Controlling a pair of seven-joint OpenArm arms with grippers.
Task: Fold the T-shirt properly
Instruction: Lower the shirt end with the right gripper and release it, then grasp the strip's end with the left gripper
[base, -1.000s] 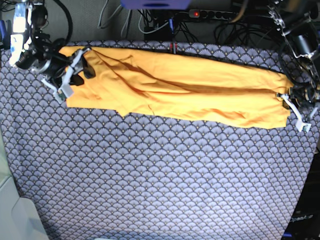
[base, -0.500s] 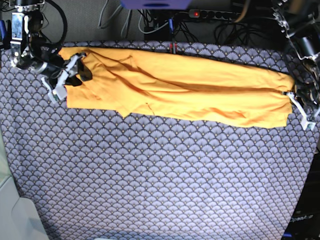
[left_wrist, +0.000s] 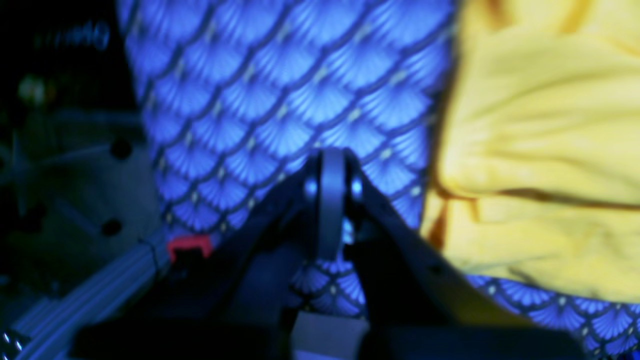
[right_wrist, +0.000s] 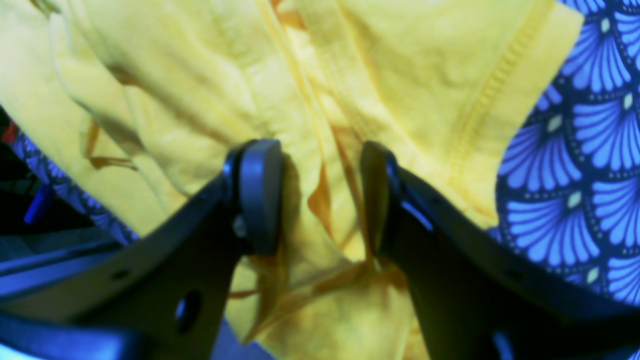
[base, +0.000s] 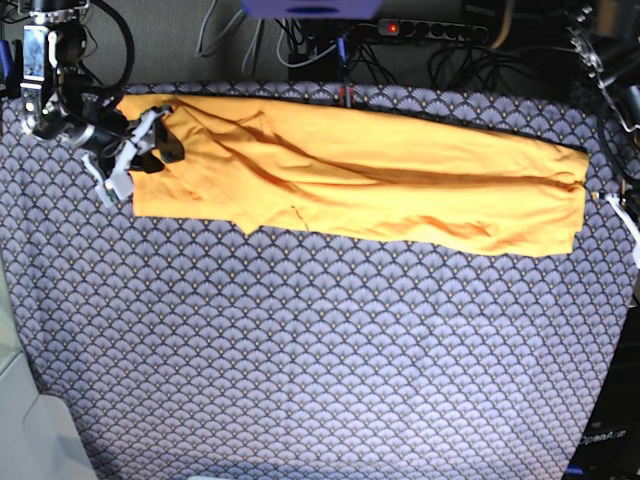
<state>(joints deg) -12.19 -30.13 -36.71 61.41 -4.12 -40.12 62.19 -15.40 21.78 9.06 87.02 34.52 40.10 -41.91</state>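
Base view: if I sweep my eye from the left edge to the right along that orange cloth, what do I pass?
Right gripper at the cloth's left end → T-shirt stretched across the patterned tablecloth → left gripper at the right edge.

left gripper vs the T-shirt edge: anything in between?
Only bare patterned tablecloth separates the shut left gripper from the T-shirt, seen in the left wrist view.

Fan-patterned tablecloth (base: 320, 380), cables (base: 300, 45) behind
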